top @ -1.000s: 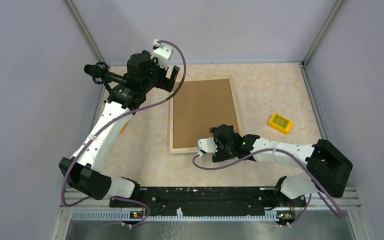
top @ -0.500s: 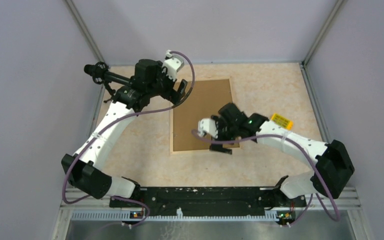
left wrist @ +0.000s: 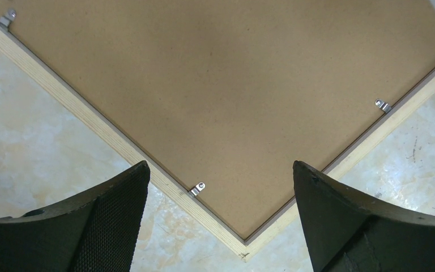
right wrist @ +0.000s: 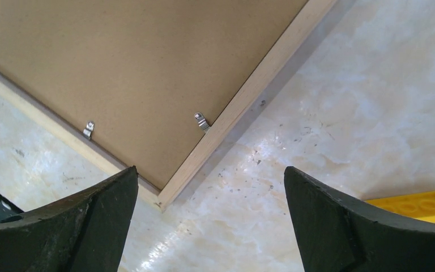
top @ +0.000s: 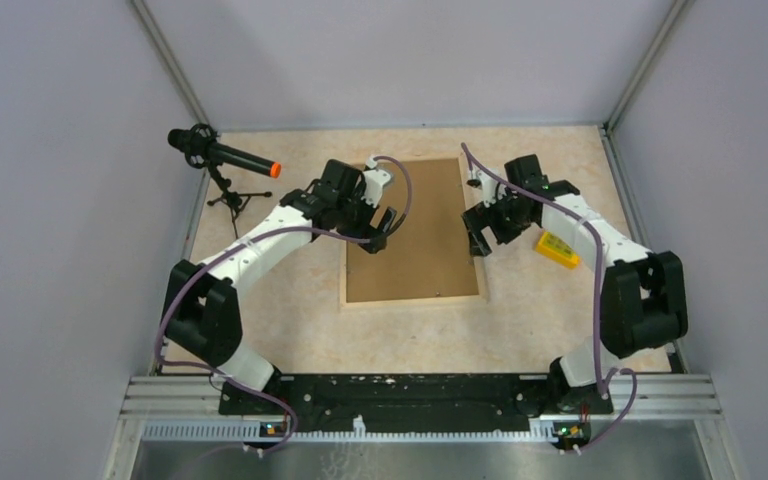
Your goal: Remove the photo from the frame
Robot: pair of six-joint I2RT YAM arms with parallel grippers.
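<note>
Both hands moved in to the frame's long sides, spread wide apart.
Left hand [top: 380, 230] had come down from the far corner to the left edge of the frame [top: 415, 255], and the right hand [top: 480, 232] had swung from the near corner up to the right edge; neither clamped on anything. Between them the frame lay unmoved on the table [top: 280, 320], brown backing up, metal clips [left wrist: 198, 188] along its rim, the photo hidden underneath. A yellow block [top: 560, 248] sat just right of the right hand.

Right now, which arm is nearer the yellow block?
Right. The right arm is at the frame's right edge, beside the yellow block; the left arm at its left edge.
</note>
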